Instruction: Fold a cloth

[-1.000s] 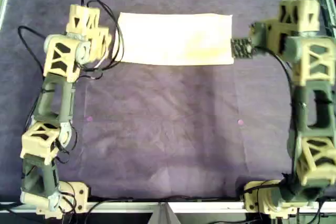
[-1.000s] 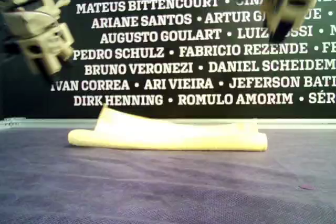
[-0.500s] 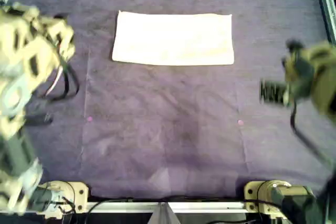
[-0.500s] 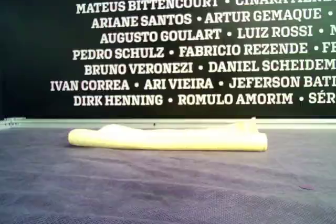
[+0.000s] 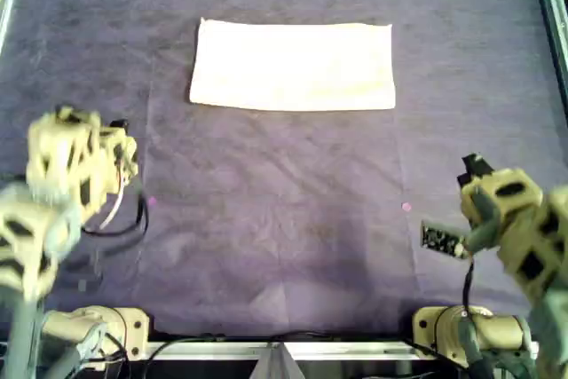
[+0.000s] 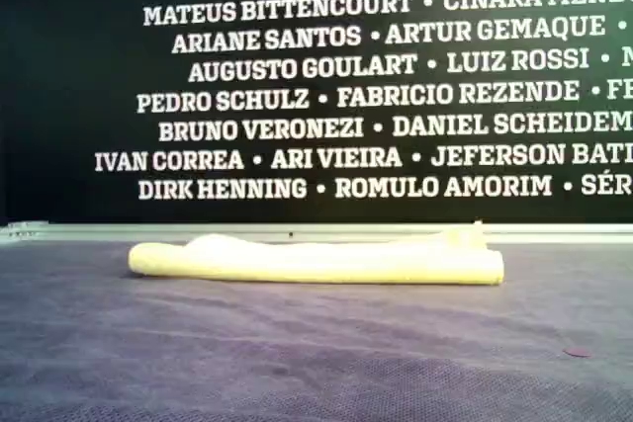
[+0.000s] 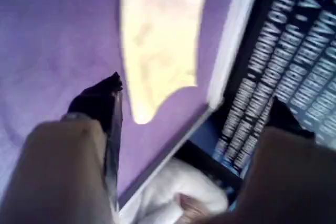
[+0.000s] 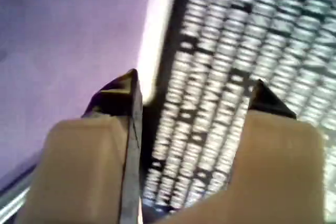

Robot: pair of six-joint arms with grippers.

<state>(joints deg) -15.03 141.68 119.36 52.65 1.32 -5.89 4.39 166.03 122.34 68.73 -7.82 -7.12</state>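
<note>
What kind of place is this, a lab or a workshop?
Probably a robotics lab or demo stand: a framed table under a purple mat, two arms by a folded cloth, and a black wall of printed names.

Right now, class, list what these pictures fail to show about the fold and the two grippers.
- Cloth: layer count unreadable from overhead; the exterior view shows only its near edge.
- Left gripper: blurred, one finger cropped by the frame edge.
- Right gripper: blurred in its wrist view.
- Both arms: outside the exterior view.
</note>
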